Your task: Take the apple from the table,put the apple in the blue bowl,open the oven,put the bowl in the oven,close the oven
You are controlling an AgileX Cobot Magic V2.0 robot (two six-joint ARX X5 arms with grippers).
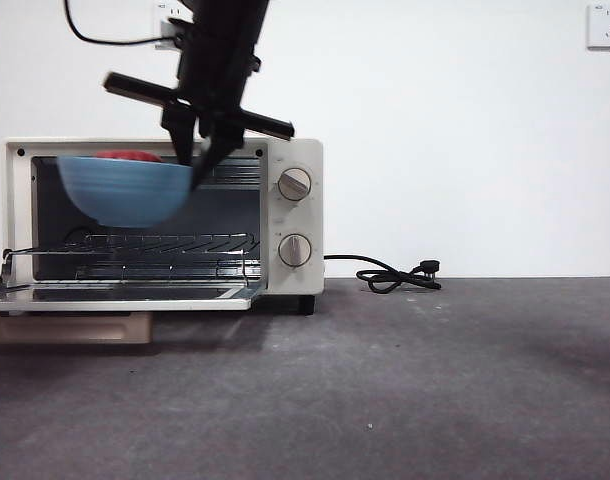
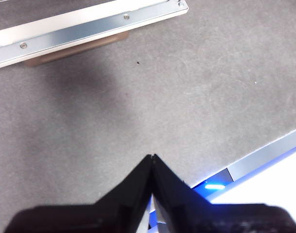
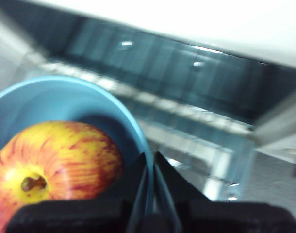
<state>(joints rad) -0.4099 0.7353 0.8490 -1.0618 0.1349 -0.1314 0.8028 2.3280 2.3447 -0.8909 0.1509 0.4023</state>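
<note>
The blue bowl (image 1: 120, 190) hangs in the air in front of the oven's (image 1: 293, 160) open mouth, above the wire rack (image 1: 165, 245). The red apple (image 1: 130, 156) shows just over its rim. My right gripper (image 1: 197, 160) comes down from above, shut on the bowl's right rim. In the right wrist view the apple (image 3: 56, 165) lies inside the bowl (image 3: 65, 92), with my right gripper (image 3: 152, 160) pinching the wall, and the oven cavity (image 3: 162, 63) is blurred beyond. My left gripper (image 2: 152, 158) is shut and empty above the table (image 2: 187, 87), near the table's front edge.
The oven door (image 1: 125, 295) lies flat and open towards the front, its beige handle (image 1: 70, 328) below its edge. A black cord (image 1: 395, 275) coils on the table right of the oven. A wall socket (image 1: 605, 25) sits at the upper right.
</note>
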